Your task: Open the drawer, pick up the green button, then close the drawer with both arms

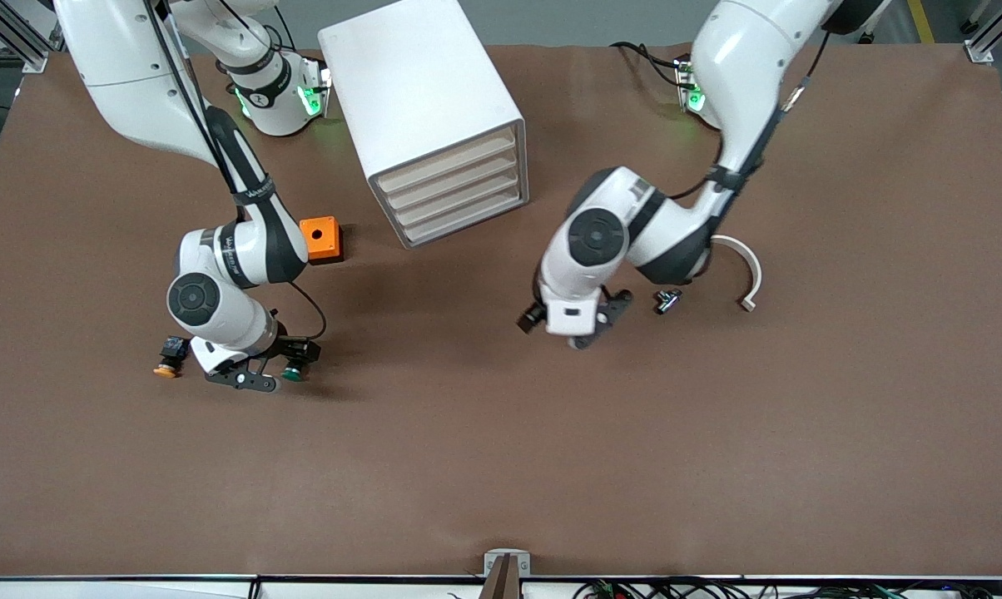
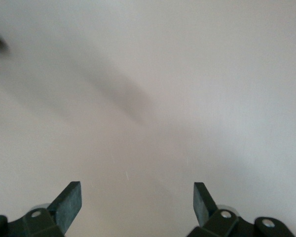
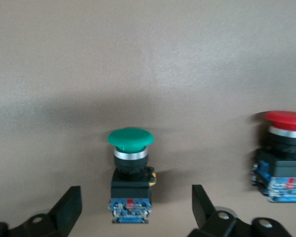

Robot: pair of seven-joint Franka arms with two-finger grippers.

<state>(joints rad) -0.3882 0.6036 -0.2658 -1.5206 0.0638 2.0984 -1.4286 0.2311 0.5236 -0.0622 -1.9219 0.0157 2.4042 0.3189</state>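
Note:
The white cabinet [image 1: 422, 91] stands at the middle of the table's robot edge. Its lowest drawer [image 1: 466, 218] is shut, like the three above it. The green-capped button [image 1: 293, 372] lies on the table toward the right arm's end, nearer the front camera than the cabinet. My right gripper [image 1: 255, 378] is open just over it. In the right wrist view the button [image 3: 130, 163] lies between the spread fingers of that gripper [image 3: 136, 192], untouched. My left gripper [image 1: 599, 323] is open and empty over bare table, as its own view shows [image 2: 136, 186].
A second button [image 1: 168, 359] lies beside the green one, farther toward the right arm's end; its cap looks red in the right wrist view [image 3: 284, 148]. An orange block [image 1: 319, 239], a small black part [image 1: 667, 299] and a white curved piece [image 1: 746, 270] lie on the table.

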